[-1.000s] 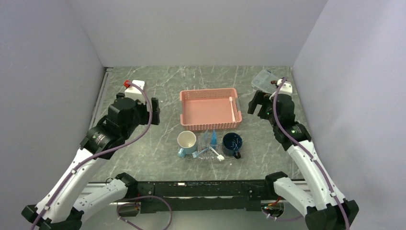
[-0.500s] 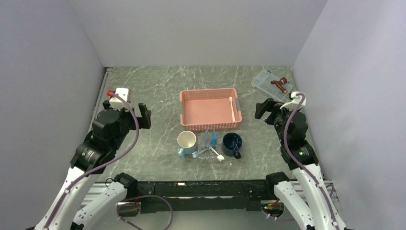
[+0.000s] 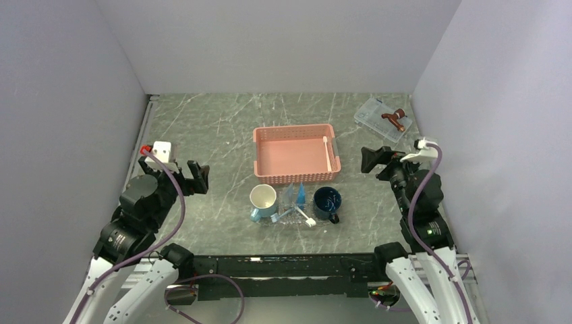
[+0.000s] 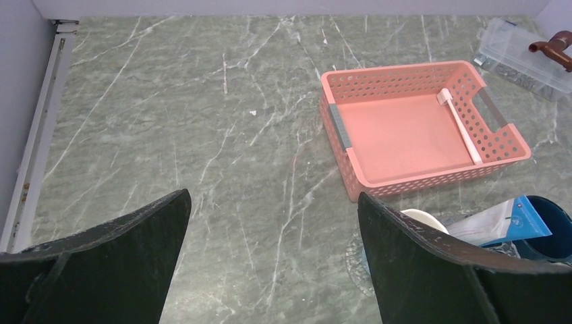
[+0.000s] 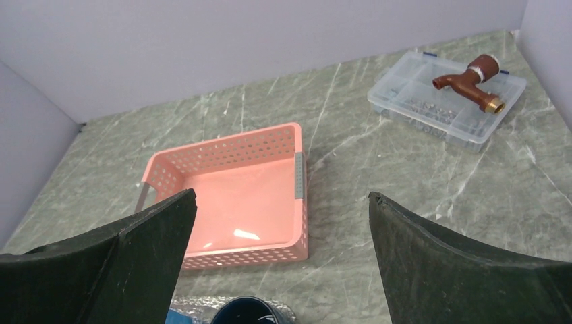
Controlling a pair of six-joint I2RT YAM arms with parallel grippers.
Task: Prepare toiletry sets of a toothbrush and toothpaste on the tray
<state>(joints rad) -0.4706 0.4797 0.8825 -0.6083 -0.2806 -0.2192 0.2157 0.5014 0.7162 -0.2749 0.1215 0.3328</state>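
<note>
- The pink basket point(image 3: 293, 154) is taken as the landmark. The tray point(image 3: 282, 221) lies just in front of it, between a pale mug point(image 3: 263, 200) and a dark blue mug point(image 3: 327, 202).
- On the tray, two blue toothpaste tubes point(image 3: 297, 194) are seen at the end nearer the basket. Crossed toothbrushes point(image 3: 297, 214) lie at the end away from it.
- One more toothbrush point(image 3: 328, 152) lies inside the basket, along its right wall.
- The left gripper point(image 3: 197, 177) is held well to the left of the basket, its fingers spread wide and nothing gripped.
- The right gripper point(image 3: 372, 160) is held to the right of the basket, likewise wide open and empty.
- No toothpaste is seen outside the tray, so the sets are judged to be made up and the basket brush to be a spare.
- If the spare is wanted, the right gripper is better placed. A descent from above is advised, with the fingers set across the handle.
- The wall leaves little room for a finger there, so the brush may need to be nudged inward first.
- The mugs and tray should be kept clear of both arms so that the finished sets are not knocked.
- A clear box point(image 3: 373, 115) carrying a brown tap point(image 3: 394, 119) lies behind and to the right of the basket, and is not needed.
</note>
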